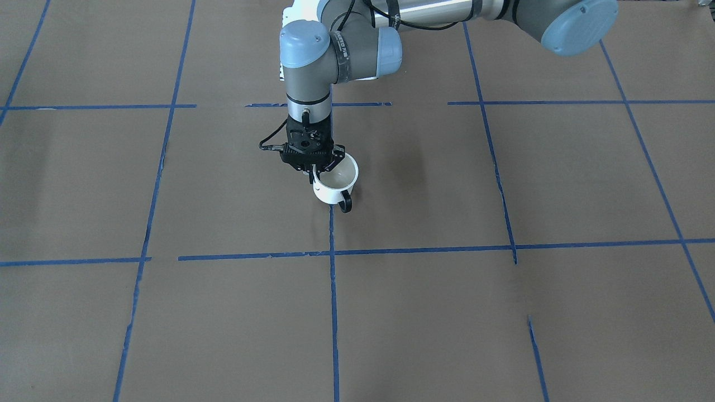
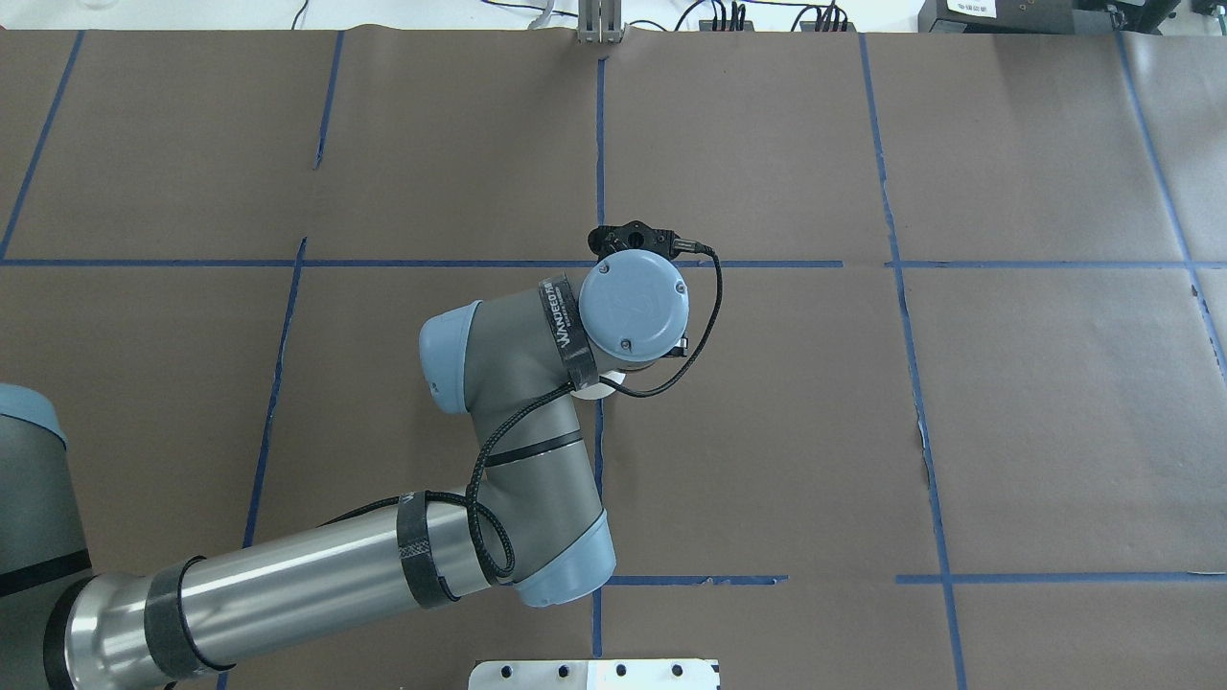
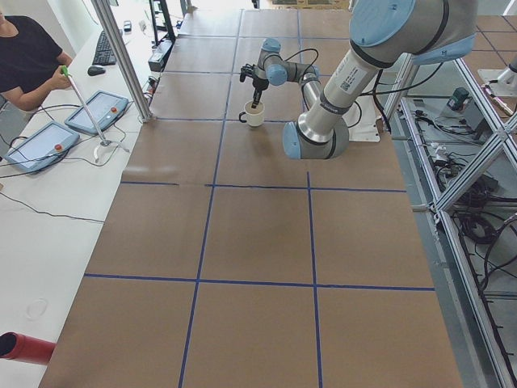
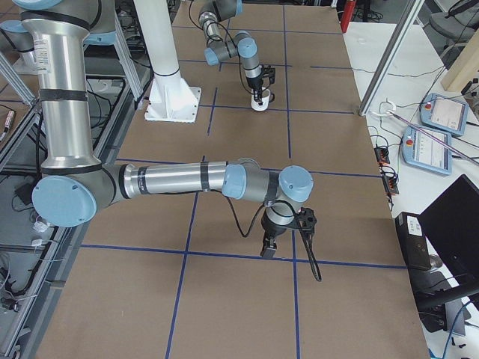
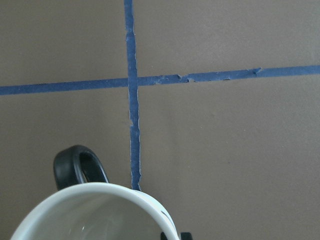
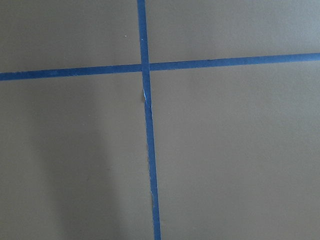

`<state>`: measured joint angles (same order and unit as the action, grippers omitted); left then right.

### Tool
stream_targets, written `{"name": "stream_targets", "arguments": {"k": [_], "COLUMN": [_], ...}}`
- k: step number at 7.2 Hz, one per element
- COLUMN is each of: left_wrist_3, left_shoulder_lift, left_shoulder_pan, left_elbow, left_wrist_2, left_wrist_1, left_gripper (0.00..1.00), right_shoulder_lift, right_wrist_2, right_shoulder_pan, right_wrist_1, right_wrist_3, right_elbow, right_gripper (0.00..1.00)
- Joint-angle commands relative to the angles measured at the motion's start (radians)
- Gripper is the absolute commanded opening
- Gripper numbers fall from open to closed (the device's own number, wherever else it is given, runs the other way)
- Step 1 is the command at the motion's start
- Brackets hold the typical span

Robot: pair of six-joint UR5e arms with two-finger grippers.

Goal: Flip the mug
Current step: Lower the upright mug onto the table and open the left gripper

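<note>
The white mug (image 1: 335, 187) is open side up and slightly tilted near the table's middle. Its black handle (image 1: 346, 202) points away from the robot. My left gripper (image 1: 324, 167) comes straight down on it and is shut on the rim wall at the robot's right, one finger inside and one outside. The left wrist view shows the mug's rim (image 5: 100, 210) and handle (image 5: 80, 167) over a tape crossing. The mug touches the table. The smiley face is hidden. My right gripper (image 4: 268, 248) hangs over another tape crossing far from the mug (image 4: 260, 102); I cannot tell whether it is open.
Brown paper with a blue tape grid (image 1: 333, 252) covers the table. An operator (image 3: 24, 56) sits at a side desk with control pendants (image 3: 97, 111). A white mounting plate (image 2: 594, 674) lies at the robot's edge.
</note>
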<state>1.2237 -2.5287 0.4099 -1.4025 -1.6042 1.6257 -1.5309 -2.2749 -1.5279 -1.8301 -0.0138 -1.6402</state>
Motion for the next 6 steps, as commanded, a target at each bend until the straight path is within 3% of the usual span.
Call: {"name": "stream_targets", "arguments": {"k": [1,4,6], "left_wrist_3": [0.005,-0.010,-0.108], "left_shoulder_lift": [-0.001,-0.010,-0.010], "left_shoulder_pan": [-0.005,0.015,0.061], "left_elbow": [0.002,-0.050,-0.146], "left_wrist_2": [0.004,0.003,-0.003], "left_wrist_1": [0.005,-0.016,-0.137], "left_gripper": [1.00,1.00,1.00], "right_shoulder_lift": [0.000,0.000,0.000], "right_wrist_2": [0.000,0.000,0.000], "right_shoulder_pan": [0.000,0.000,0.000], "right_wrist_1": [0.000,0.000,0.000], "right_wrist_3": [0.000,0.000,0.000], "right_elbow": [0.000,0.000,-0.001], "right_gripper": [1.00,1.00,1.00]}}
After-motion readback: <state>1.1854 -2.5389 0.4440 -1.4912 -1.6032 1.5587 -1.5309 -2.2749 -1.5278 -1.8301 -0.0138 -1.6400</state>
